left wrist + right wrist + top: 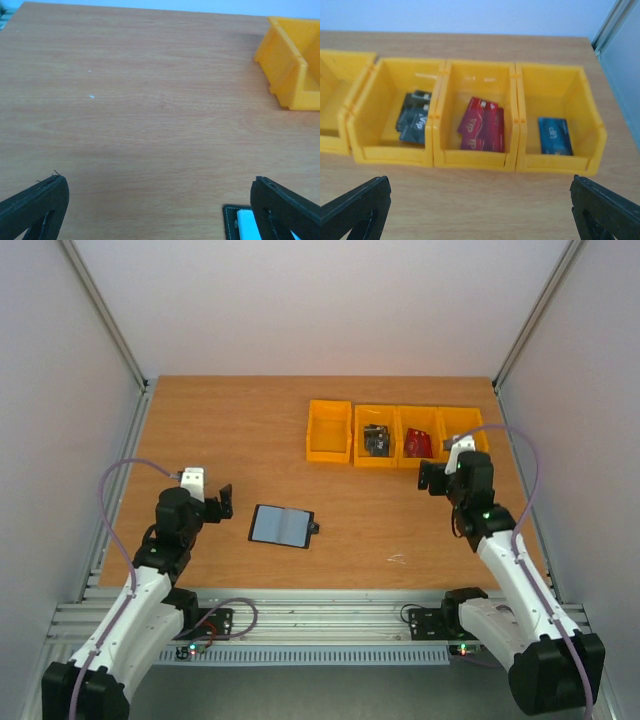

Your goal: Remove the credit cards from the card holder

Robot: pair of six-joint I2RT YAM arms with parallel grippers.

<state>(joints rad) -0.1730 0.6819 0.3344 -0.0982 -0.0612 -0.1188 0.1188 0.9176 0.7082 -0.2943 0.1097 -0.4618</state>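
While my left end effector (159,182) and right end effector (480,181) gape empty, the card holder (282,526) lies open centre-left; credit cards (418,444) sit in bins (328,454) upper right; likely thin, slick, stiff; I'd pinch edges.

My wooden table (230,440): 1 card holder (281,526) and 4 yellow bins (327,453).
The card holder lies open and flat towards my near edge, its grey-blue faces up. The bins stand side by side in 1 row at the far right, well apart from it.
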